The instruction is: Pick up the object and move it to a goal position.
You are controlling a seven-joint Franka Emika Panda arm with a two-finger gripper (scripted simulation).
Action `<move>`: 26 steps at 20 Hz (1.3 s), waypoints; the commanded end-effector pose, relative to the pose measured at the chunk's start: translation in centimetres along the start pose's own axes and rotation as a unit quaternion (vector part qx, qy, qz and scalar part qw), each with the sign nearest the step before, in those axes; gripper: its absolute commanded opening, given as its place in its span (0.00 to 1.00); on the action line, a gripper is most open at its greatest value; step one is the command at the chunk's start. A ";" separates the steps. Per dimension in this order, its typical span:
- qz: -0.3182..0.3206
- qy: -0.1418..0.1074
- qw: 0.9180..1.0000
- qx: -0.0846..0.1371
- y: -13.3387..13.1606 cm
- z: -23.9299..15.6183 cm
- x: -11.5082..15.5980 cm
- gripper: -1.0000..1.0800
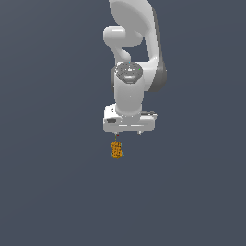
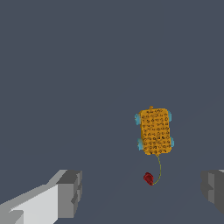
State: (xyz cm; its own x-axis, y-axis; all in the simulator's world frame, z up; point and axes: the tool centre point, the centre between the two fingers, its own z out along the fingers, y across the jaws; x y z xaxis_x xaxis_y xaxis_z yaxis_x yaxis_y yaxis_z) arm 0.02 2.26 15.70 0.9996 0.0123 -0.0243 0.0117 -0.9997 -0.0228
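Note:
The object [image 2: 155, 131] is a small orange-yellow block with a dark speckled pattern and bluish bits at its edges. A thin cord runs from it to a red tip [image 2: 148, 178]. It lies on the flat grey ground. In the exterior view the object [image 1: 116, 149] shows just below the white hand, toward the exterior view's left. My gripper [image 2: 142, 192] is open and holds nothing. Its two grey fingertips [image 2: 70, 192] stand wide apart, and the block lies beyond the gap between them. In the exterior view my gripper [image 1: 129, 133] hangs off the white arm, apart from the object.
The white arm [image 1: 134, 53] rises behind the hand in the exterior view. Plain dark grey ground [image 1: 57, 182] spreads all around.

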 end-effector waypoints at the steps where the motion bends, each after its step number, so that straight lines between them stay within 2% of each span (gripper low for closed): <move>1: 0.000 0.000 1.000 0.000 0.0 0.0 0.0 0.96; 9: 0.028 0.026 0.999 -0.002 2.6 -2.5 1.4 0.96; 15: 0.028 0.027 0.999 -0.002 2.7 -2.5 1.4 0.96; 20: 0.019 0.025 1.000 -0.004 3.2 -1.0 1.2 0.96; 26: -0.006 0.020 1.000 -0.008 4.3 2.9 0.3 0.96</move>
State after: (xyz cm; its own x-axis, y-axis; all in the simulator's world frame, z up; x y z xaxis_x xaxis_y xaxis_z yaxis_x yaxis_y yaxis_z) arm 0.61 -1.66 13.87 0.9998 0.0100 0.0197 0.0101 -0.9999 -0.0083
